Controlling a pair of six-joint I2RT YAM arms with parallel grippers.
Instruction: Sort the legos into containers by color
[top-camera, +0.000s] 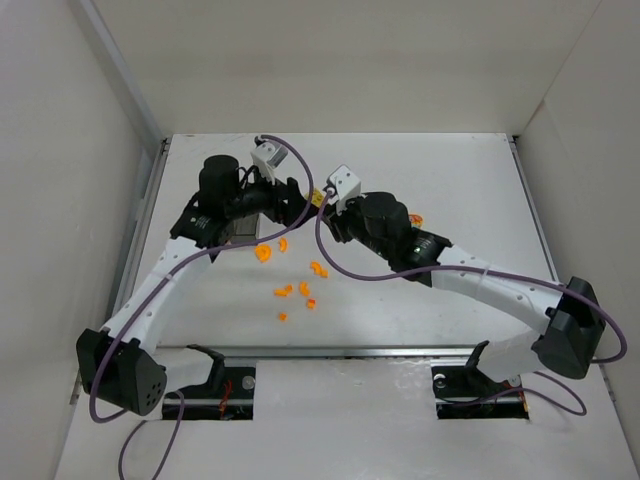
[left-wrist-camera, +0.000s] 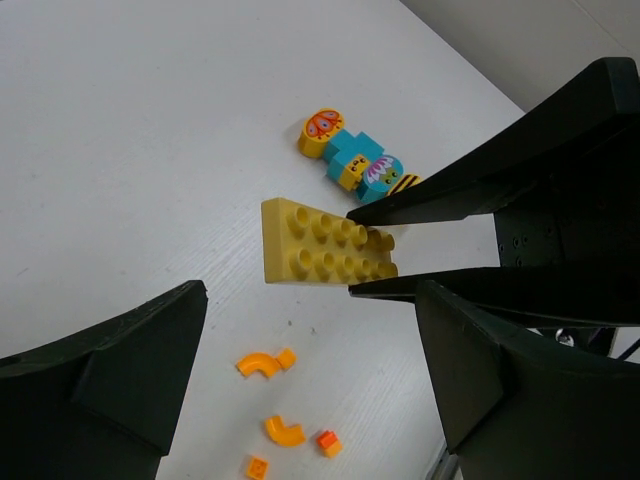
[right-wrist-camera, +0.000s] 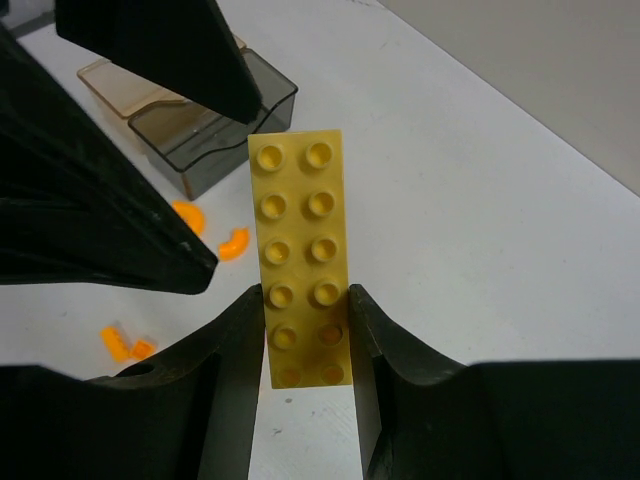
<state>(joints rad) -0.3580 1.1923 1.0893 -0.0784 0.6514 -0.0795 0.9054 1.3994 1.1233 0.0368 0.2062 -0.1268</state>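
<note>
My right gripper is shut on the near end of a pale yellow studded plate, well above the table. Seen from the left wrist, the same plate has the right gripper's fingers clamped on its right end. My left gripper is open right beside it, holding nothing. Small orange legos lie below the plate and are scattered mid-table. A joined cyan, yellow and orange brick figure lies beyond it. The tan container and dark grey container stand close behind.
White walls enclose the table on the left, back and right. In the top view both wrists meet at the back middle, left gripper and right gripper, their purple cables looping above the table. The left arm covers the containers there.
</note>
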